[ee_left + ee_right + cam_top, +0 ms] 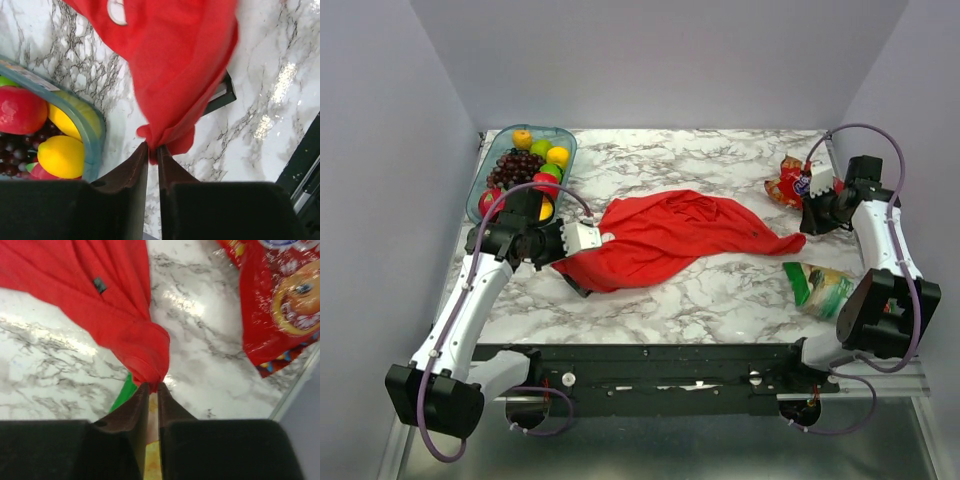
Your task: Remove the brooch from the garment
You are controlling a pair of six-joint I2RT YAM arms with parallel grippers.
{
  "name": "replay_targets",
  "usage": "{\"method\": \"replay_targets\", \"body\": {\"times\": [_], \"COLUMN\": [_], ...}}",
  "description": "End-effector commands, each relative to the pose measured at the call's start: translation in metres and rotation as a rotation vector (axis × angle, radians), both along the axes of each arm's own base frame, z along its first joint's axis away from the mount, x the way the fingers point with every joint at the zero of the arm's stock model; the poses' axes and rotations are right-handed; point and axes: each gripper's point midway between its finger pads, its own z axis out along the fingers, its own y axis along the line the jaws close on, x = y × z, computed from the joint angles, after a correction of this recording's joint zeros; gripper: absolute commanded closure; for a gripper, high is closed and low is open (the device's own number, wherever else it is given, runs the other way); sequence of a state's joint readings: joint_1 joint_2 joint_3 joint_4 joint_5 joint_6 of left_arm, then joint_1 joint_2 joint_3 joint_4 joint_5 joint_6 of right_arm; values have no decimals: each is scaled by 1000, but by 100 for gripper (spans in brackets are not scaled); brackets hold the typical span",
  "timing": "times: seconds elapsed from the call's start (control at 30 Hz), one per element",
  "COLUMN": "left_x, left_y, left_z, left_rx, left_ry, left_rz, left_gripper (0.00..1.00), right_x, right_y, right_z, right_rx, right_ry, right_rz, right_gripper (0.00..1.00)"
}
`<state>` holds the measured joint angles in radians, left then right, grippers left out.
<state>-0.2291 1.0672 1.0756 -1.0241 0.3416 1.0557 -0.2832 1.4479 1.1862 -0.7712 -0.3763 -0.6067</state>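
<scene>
1. Closest in, the left gripper is seen all but closed. It is pinched on a bunched edge of the shirt, with only a thin slit between the fingers.
2. Likewise, the right gripper is clamped on the shirt's opposite tip. The cloth is thus held at both ends, and its long axis is laid from side to side across the table.
3. Just beyond the left fingers, a black frame is partly covered by the cloth. A fruit tray is found on the other side of the fingers.
4. Farther up the cloth, the brooch is seen as a whitish, roundish patch on the shirt's upper face, cut off by the top edge of the left wrist view. It is placed ahead of the left fingers, a little toward the tray side, and well apart from them.
5. From the right wrist no brooch is seen. Only a small dark tag on the cloth, a red snack bag beyond and part of a green and yellow bag by the fingers are shown.
6. The left arm is judged much the nearer to the brooch. For the brooch to be taken, one grip would probably have to be given up while the cloth is pinned by the other.
</scene>
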Motion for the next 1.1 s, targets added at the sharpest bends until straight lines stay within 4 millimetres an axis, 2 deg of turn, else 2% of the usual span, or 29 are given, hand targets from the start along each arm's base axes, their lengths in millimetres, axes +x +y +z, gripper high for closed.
{"method": "replay_targets", "body": {"times": [0.0,0.07,0.1,0.17,0.2,0.23,0.27,0.3,0.33,0.37,0.4,0.47,0.5,0.53,0.57,0.63,0.67,0.73,0.77,0.8,0.83,0.9,1.07], "left_x": [12,22,28,39,44,51,57,58,61,61,62,62,61,60,60,57,55,50,49,47,46,46,48], "left_y": [-11,-20,-24,-31,-32,-34,-30,-29,-29,-28,-27,-28,-29,-29,-30,-30,-30,-29,-29,-29,-27,-25,-22], "left_z": [2,10,4,9,2,3,-2,-7,-13,-17,-19,-22,-22,-22,-21,-21,-20,-21,-20,-20,-17,-14,-3], "left_rx": [-77,-140,-150,-193,-192,-199,-181,-180,-165,-156,-152,-151,-157,-164,-169,-178,-180,-177,-179,-178,-178,-177,-170], "left_ry": [45,63,98,120,153,151,156,178,210,228,243,273,282,290,297,319,328,347,351,355,349,336,284], "left_rz": [72,119,139,182,198,215,247,276,290,302,325,342,347,362,372,397,403,420,430,435,441,458,484], "left_gripper": [67,64,62,60,59,58,58,58,58,58,59,59,59,58,58,58,58,58,58,58,58,58,58], "right_x": [21,42,49,61,72,76,77,80,84,86,86,100,103,114,118,123,134,135,142,144,142,140,118], "right_y": [8,13,24,34,48,58,68,90,97,107,125,144,163,174,185,217,230,261,272,280,293,308,323], "right_z": [19,30,32,37,38,38,33,33,18,12,9,-1,-5,3,-12,-13,-16,-18,-6,-23,-24,-35,-51], "right_rx": [64,115,159,169,175,170,146,131,110,93,90,103,112,112,126,151,174,218,232,244,243,244,259], "right_ry": [-21,-49,-56,-64,-68,-71,-71,-76,-43,-31,-20,-3,4,-29,2,-2,2,19,2,42,47,77,135], "right_rz": [68,85,120,173,231,279,361,443,481,536,590,636,674,698,712,760,759,787,784,781,797,805,861], "right_gripper": [67,58,57,55,55,55,55,55,55,56,57,58,58,58,58,57,56,55,54,54,54,54,57]}}
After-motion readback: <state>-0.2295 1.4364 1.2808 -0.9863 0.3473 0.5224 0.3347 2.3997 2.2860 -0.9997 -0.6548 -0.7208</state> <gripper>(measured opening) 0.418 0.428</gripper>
